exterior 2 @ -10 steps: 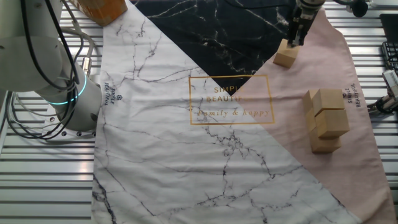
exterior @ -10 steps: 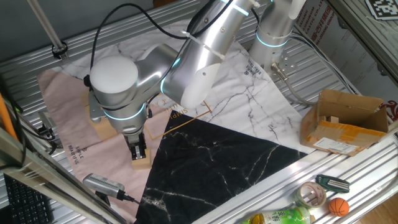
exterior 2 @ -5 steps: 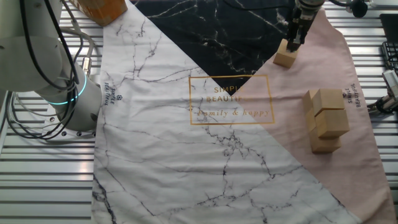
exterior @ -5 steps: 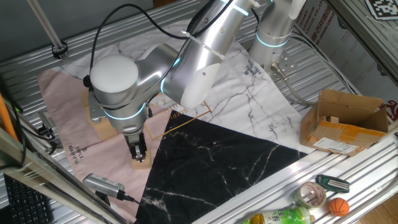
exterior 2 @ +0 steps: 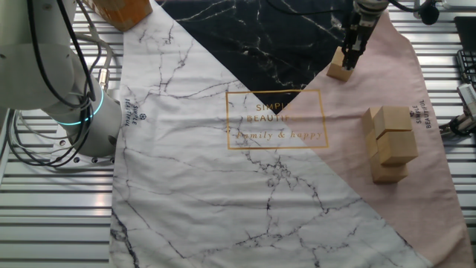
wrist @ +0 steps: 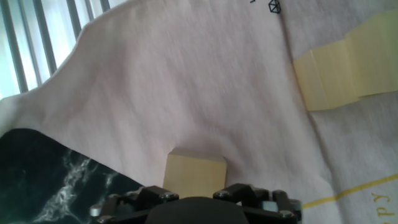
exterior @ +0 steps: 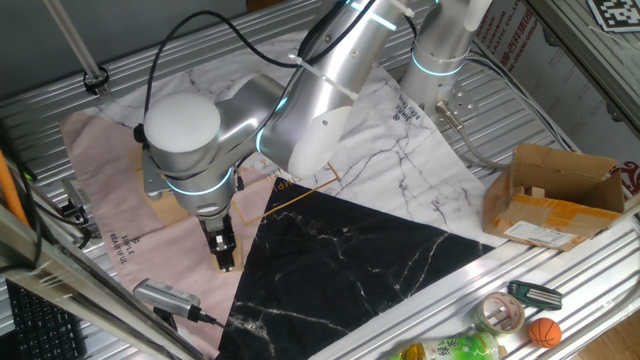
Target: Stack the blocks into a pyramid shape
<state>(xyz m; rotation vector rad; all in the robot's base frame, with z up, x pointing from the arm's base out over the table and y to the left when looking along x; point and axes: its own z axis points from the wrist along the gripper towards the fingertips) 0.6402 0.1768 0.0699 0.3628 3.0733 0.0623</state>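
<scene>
1. Standing near the pink cloth's [exterior 2: 416,82] outer edge, the stacked blocks [exterior 2: 390,143] already form a partial pile; I cannot count them.
2. One loose block [exterior 2: 340,70] sits by the cloth's black corner, well apart from the pile.
3. The gripper [exterior 2: 349,58] straddles it, fingers closing or closed; contact unclear.
4. Left, I judge: carrying it over and topping the pile.

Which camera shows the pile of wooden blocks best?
The other fixed view shows it best: the pile of blocks stands whole and unblocked on the pink cloth. The hand view catches only an edge of it at the frame's corner. In one fixed view the arm hides nearly all of it.
</scene>
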